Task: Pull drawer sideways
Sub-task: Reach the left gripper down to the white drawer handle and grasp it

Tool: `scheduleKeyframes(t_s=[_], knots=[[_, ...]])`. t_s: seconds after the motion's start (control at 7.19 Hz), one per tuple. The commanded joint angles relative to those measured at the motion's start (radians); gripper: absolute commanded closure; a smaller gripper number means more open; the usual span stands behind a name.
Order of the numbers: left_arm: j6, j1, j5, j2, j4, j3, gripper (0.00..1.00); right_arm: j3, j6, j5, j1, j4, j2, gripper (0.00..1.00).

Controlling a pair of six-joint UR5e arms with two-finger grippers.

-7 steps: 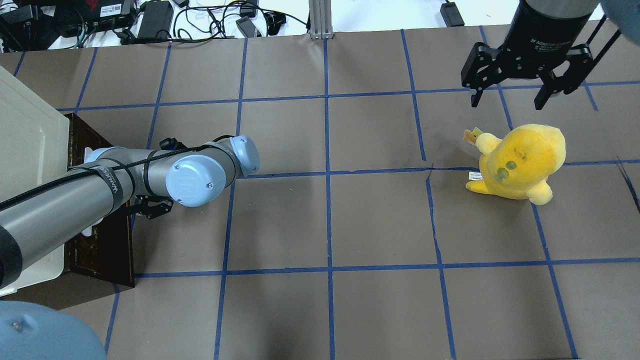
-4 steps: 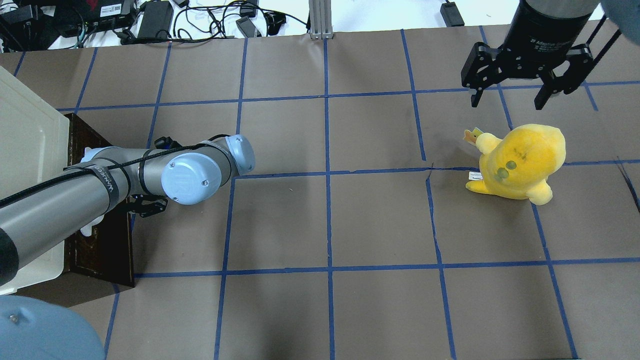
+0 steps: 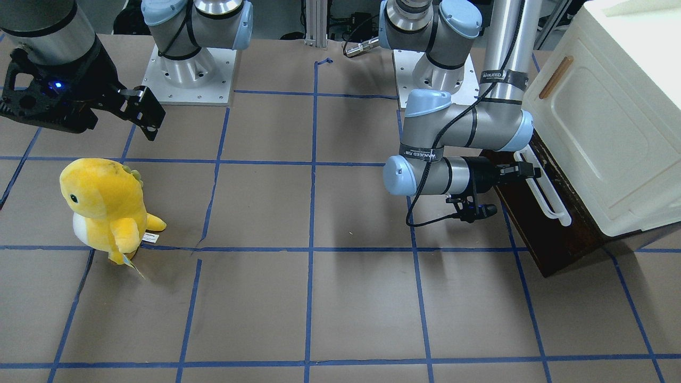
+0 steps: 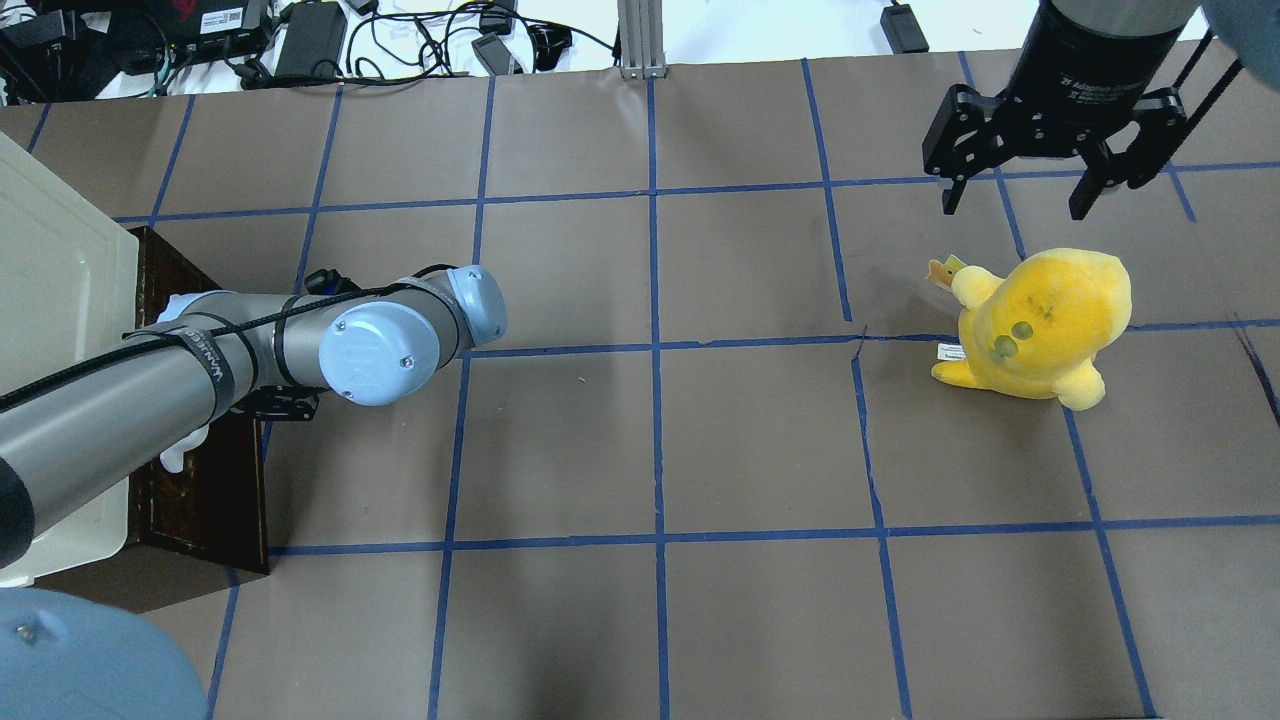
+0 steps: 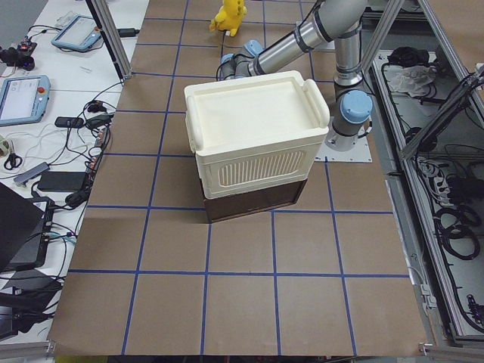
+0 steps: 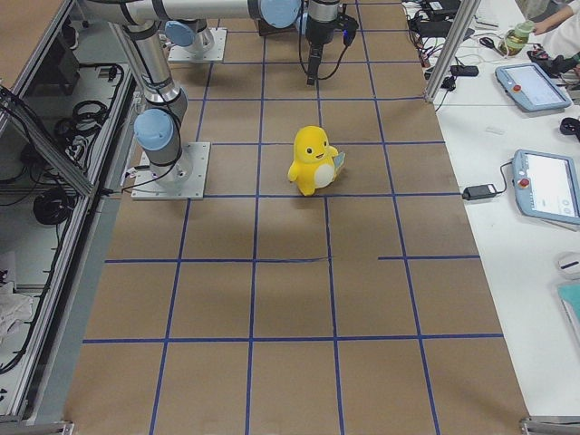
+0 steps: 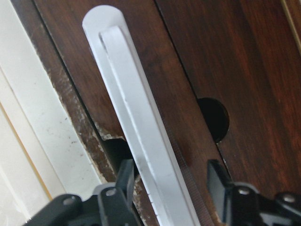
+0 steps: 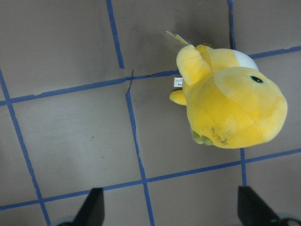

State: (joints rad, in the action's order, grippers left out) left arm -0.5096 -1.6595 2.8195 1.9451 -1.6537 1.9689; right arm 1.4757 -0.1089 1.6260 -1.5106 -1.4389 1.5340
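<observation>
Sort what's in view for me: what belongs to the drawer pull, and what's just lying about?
Part of the job:
- the drawer
- its white bar handle
- the left gripper, closing, one finger on each side of that handle

Just lying about:
- the yellow plush toy
- the right gripper, open, holding nothing
- the cream plastic bin
- the cables

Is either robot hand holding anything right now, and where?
Nothing is clamped yet: the closing left gripper straddles the white handle of the drawer near one end; the right gripper hangs empty.
</observation>
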Motion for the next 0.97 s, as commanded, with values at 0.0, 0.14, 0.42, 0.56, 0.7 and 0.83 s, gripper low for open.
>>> scheduleKeyframes(t_s=[0.0, 0.14, 0.42, 0.56, 0.7, 0.83], knots=[[-0.001, 0.000, 0.000, 0.002, 0.000, 0.001, 0.74, 0.000, 0.000, 0.000, 0.000, 0.000, 0.000, 0.00], [-0.001, 0.000, 0.000, 0.003, -0.001, 0.002, 0.78, 0.000, 0.000, 0.000, 0.001, 0.002, 0.000, 0.00], [-0.001, -0.006, 0.000, 0.000, -0.006, 0.004, 0.78, 0.000, 0.000, 0.000, 0.000, 0.000, 0.000, 0.00], [-0.001, -0.011, 0.000, 0.000, -0.011, 0.004, 0.78, 0.000, 0.000, 0.000, 0.000, 0.000, 0.000, 0.00], [0.000, -0.013, -0.002, 0.000, -0.012, 0.002, 0.78, 0.000, 0.000, 0.000, 0.000, 0.000, 0.000, 0.00], [0.000, -0.013, -0.002, -0.001, -0.012, 0.001, 0.78, 0.000, 0.000, 0.000, 0.000, 0.000, 0.000, 0.00]])
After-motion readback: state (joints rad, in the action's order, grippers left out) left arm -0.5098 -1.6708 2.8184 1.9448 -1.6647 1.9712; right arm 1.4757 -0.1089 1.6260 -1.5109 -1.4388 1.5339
